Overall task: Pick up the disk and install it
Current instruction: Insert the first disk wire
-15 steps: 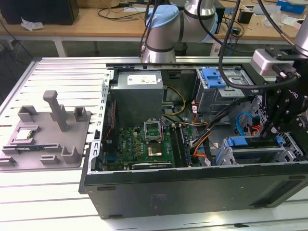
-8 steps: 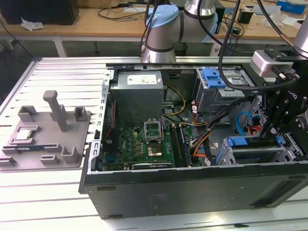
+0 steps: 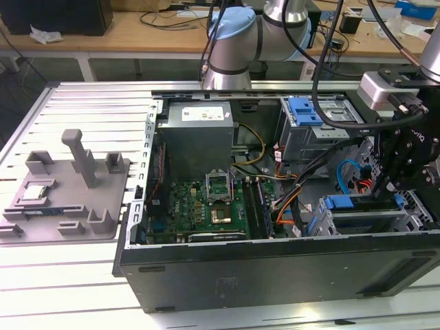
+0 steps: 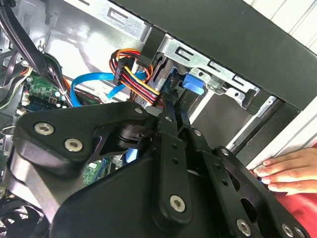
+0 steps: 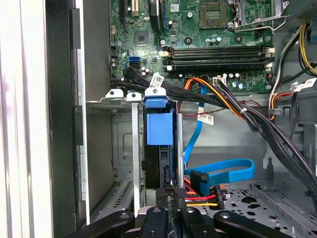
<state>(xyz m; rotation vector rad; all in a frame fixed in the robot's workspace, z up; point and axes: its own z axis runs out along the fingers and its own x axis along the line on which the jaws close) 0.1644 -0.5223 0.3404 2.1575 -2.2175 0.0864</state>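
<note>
1 gripper point(image 5: 172, 192), jaws nearly shut by the disk point(image 5: 160, 130), which stands edge-on in the drive cage point(image 5: 121, 102), long axis straight ahead at the claw's 12 o'clock; 4 o'clock from the motherboard point(image 3: 199, 206) in the exterior view.

Slatted metal worktop point(image 3: 75, 103) across foreground, pale, glare coming off rails. Behind it, wooden bench point(image 3: 137, 31) running along back, white legs point(image 3: 86, 67) underneath. Dark floor point(image 3: 41, 69) showing below bench. Bench cluttered: black box point(image 3: 58, 15) and crumpled paper point(image 3: 45, 34) at exterior view's left, loose cables point(image 3: 172, 15) midway, blue box point(image 3: 416, 8) at exterior view's right. Light bright, even.
</note>
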